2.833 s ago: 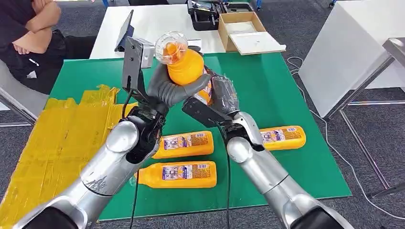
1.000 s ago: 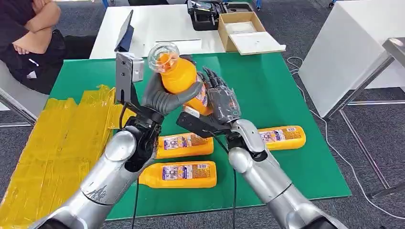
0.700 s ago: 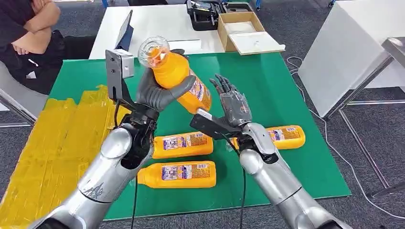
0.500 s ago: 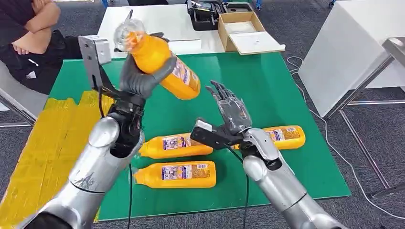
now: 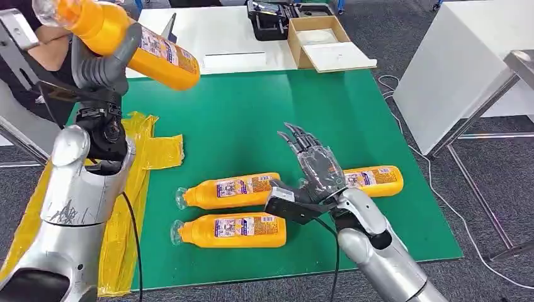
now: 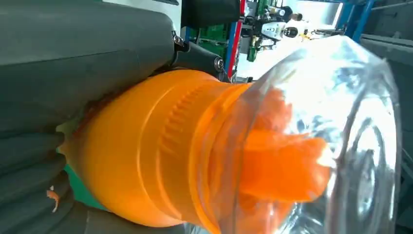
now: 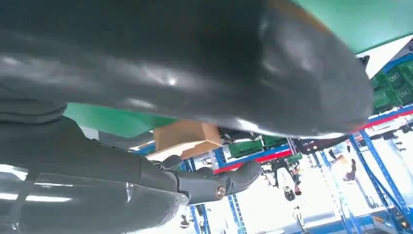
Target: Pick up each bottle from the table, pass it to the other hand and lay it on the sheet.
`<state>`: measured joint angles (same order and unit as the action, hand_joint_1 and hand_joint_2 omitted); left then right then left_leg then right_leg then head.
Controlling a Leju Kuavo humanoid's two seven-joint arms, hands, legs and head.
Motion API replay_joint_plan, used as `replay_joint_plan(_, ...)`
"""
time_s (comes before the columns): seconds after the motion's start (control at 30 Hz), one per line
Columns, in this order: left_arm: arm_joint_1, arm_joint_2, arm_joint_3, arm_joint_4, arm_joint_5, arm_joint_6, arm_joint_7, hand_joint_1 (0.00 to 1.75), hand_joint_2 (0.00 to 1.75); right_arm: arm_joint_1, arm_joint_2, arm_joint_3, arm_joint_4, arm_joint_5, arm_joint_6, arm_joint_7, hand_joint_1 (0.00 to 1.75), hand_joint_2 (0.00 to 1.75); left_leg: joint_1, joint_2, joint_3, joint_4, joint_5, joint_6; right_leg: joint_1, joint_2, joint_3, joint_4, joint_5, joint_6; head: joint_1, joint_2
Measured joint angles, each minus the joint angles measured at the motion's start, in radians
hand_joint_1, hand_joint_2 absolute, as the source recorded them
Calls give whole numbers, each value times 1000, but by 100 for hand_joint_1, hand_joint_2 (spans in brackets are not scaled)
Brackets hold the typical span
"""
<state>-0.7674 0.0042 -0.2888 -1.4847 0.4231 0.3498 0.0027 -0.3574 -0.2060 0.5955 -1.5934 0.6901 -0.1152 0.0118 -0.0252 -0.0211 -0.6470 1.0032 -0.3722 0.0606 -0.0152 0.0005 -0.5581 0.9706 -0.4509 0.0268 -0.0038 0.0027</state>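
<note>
My left hand [image 5: 104,60] grips an orange bottle [image 5: 129,41] with a clear cap, held high at the far left above the green mat and tilted. Up close in the left wrist view, the bottle's neck and cap [image 6: 234,156] sit against my grey hand [image 6: 63,73]. My right hand [image 5: 315,165] is open, fingers spread, above the mat with nothing in it. Three more orange bottles lie on the green mat [image 5: 252,119]: one [image 5: 230,190] in the middle, one [image 5: 230,231] nearer me, one [image 5: 374,179] beside my right hand. The yellow sheet [image 5: 135,163] lies at the left.
A person [image 5: 38,44] sits at the far left behind the table. A white table [image 5: 214,28] beyond holds a cardboard box [image 5: 324,41] and a dark case [image 5: 271,16]. Another white table [image 5: 460,56] stands at the right.
My left hand took the bottle from both hands' hold and swung it up and left toward the sheet. My right hand let go, opened and dropped back toward the mat.
</note>
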Motion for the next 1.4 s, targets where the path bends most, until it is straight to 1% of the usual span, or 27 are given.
replay_joint_plan(0.13, -1, 8, 7, -1, -36, 17, -16, 175, 175, 5, -9, -2, -8, 2, -2, -2, 0, 0, 0, 0, 0, 0, 0, 0, 0, 0, 0, 0, 0, 0, 0, 0)
replay_joint_plan(0.2, -7, 33, 18, -1, -161, 55, -31, 175, 175, 26, -31, -14, -25, 1, -19, -7, 0, 0, 0, 0, 0, 0, 0, 0, 0, 0, 0, 0, 0, 0, 0, 0)
replay_joint_plan(0.37, -29, 161, 52, 50, -796, 99, -5, 175, 175, 137, -118, -135, -100, -46, -76, -57, 0, 0, 0, 1, 0, 0, 0, 1, 0, 0, 0, 0, 0, 0, 0, 0)
replay_joint_plan(0.47, -20, 230, 55, 119, -1103, 89, -7, 175, 175, 171, -155, -213, -129, -106, -82, -81, 0, 0, 0, 1, 1, 0, 0, 0, -1, 0, -1, 0, 0, 0, 0, 0)
replay_joint_plan(0.53, 1, 257, 49, 167, -1270, 66, -9, 175, 175, 186, -166, -267, -148, -148, -82, -92, 0, 0, 0, 1, 0, 0, 0, 0, -1, 0, -2, 0, 0, 0, 0, 0)
replay_joint_plan(0.6, 14, 281, 27, 219, -1336, 61, -10, 175, 175, 200, -177, -305, -164, -169, -81, -95, 0, 0, 0, 1, 1, 0, 0, 0, -1, 0, -2, 0, 0, 0, 1, 0)
replay_joint_plan(0.73, 35, 299, -38, 323, -1427, 55, -8, 175, 175, 217, -201, -366, -187, -201, -81, -112, 0, 0, 0, 1, 0, 0, 0, 1, -1, 0, -1, 0, 0, 0, 1, 0)
replay_joint_plan(0.83, 33, 307, -85, 388, -1460, 55, -2, 175, 175, 223, -216, -386, -195, -221, -81, -123, 0, 0, -1, 1, 0, 0, 0, 1, -1, 0, -1, 0, 0, 0, 0, 0)
replay_joint_plan(1.07, 16, 307, -166, 535, -1487, 61, 5, 175, 175, 228, -265, -393, -195, -262, -92, -146, 0, 0, -1, 1, 0, 0, 0, 1, -1, 0, -2, 0, 0, 0, 0, 0)
replay_joint_plan(1.3, 5, 306, -208, 625, -1482, 64, 6, 175, 175, 219, -274, -385, -191, -278, -94, -148, 0, 0, 0, 1, 0, 0, 0, 1, -1, 0, -2, 0, 0, 0, 0, 0)
replay_joint_plan(1.4, 2, 296, -231, 677, -1484, 64, 5, 175, 175, 213, -273, -376, -187, -280, -98, -148, 0, 0, 0, 0, 0, 0, 0, 1, -1, 0, -2, 0, 0, 0, 0, 0)
